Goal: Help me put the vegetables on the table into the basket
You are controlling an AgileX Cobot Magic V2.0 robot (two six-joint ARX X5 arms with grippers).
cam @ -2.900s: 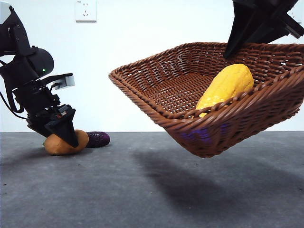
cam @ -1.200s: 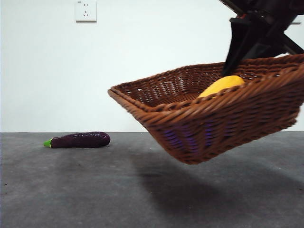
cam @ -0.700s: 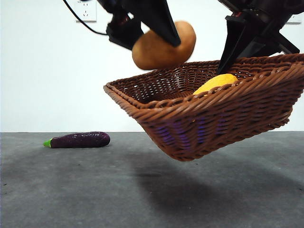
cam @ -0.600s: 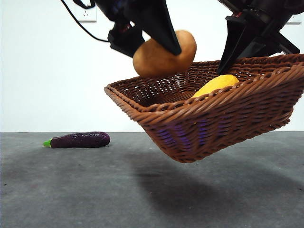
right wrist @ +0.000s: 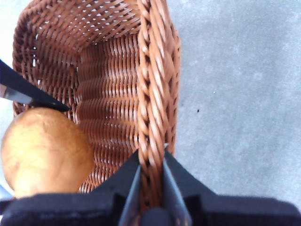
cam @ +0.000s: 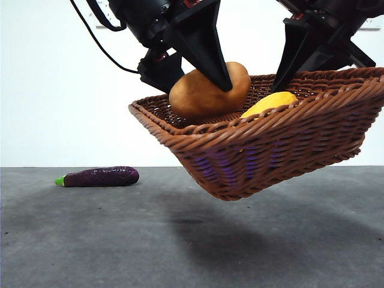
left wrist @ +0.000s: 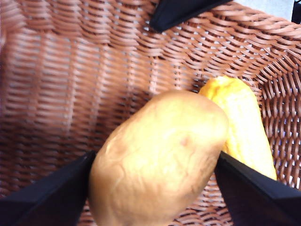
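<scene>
Left wrist view shows the left gripper (left wrist: 155, 188) clamping the potato (left wrist: 157, 157) crosswise above the basket (left wrist: 56, 94) floor, beside 1 yellow vegetable (left wrist: 247, 129); the right gripper (right wrist: 151, 181) pinches the basket's rim.

No text, label, brand, number or sign can be read in any of the views.
</scene>
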